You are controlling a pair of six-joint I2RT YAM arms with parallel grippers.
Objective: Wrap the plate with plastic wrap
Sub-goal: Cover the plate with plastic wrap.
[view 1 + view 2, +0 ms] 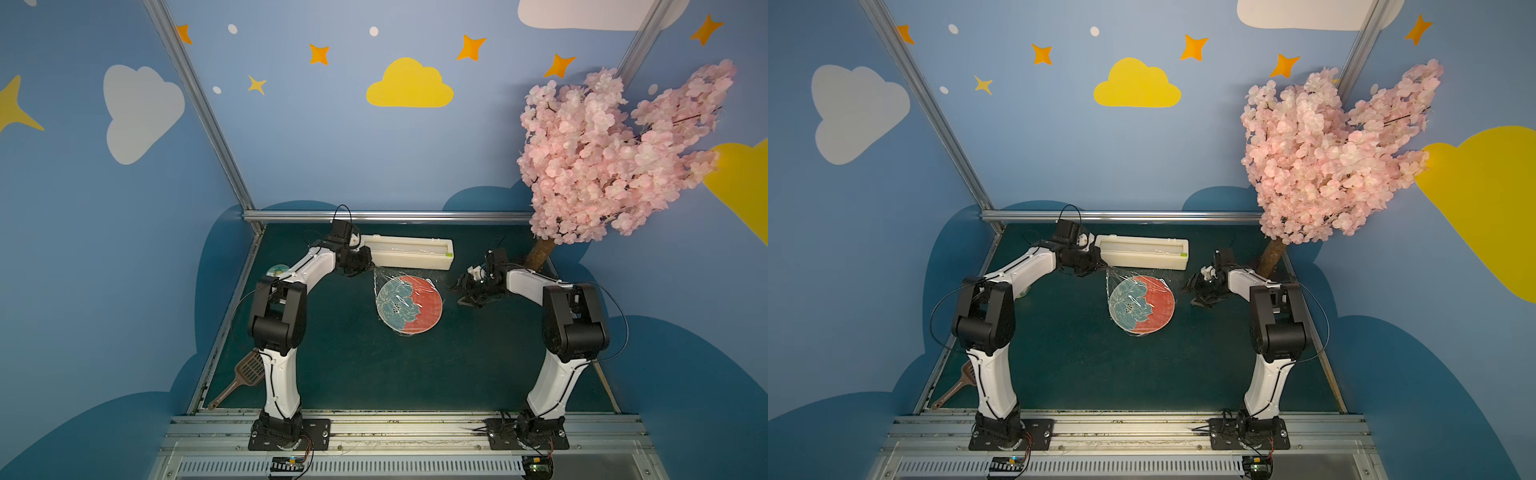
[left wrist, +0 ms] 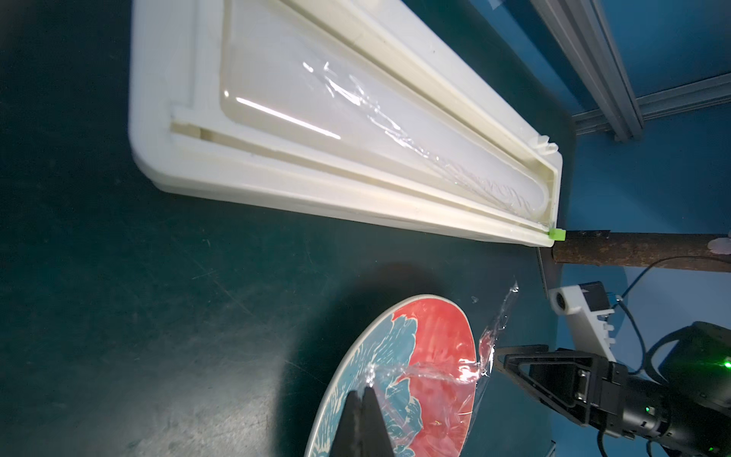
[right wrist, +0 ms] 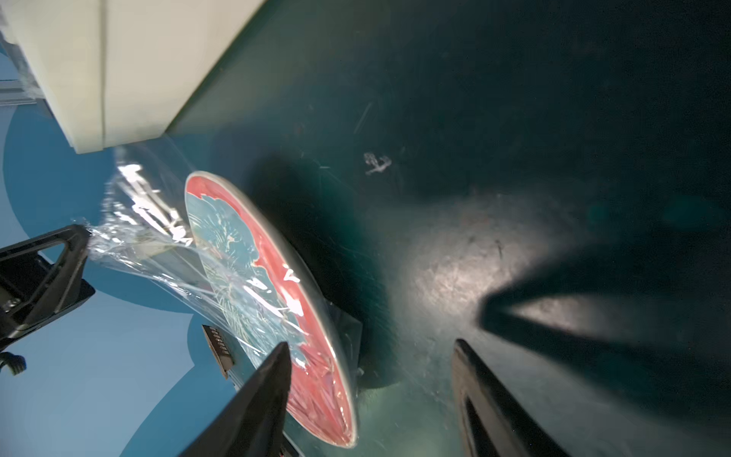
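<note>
Pressed-together black fingers (image 2: 354,419) of the left hand (image 2: 363,391) pinch a crumpled corner of the plastic wrap (image 2: 431,374) at the teal side of the plate (image 2: 435,348); from that pinch the film fans out, taut and wrinkled, across the plate's face. The right hand (image 3: 372,348) stands spread and holds nothing, one finger close beside the coral rim, the other over bare bench (image 3: 514,198); the film's edge on that side lies loose past the rim. In both top views the plate lies on the bench between the two hands, just in front of the cream dispenser box (image 1: 407,251), whose green slider (image 2: 557,234) sits at the end nearer the right arm; whether the sheet is cut free of the box cannot be told.

With one corner held, the likeliest fault is dragging: a pull by the left hand would probably slide the unheld side across the coral half and uncover it; slack would let the film fold and cling to itself. If it is joined to the box, a pull could tug the box; the right hand, closing so near the rim, could nudge the plate or miss the clear edge; film may also stick to the left fingers on release.
</note>
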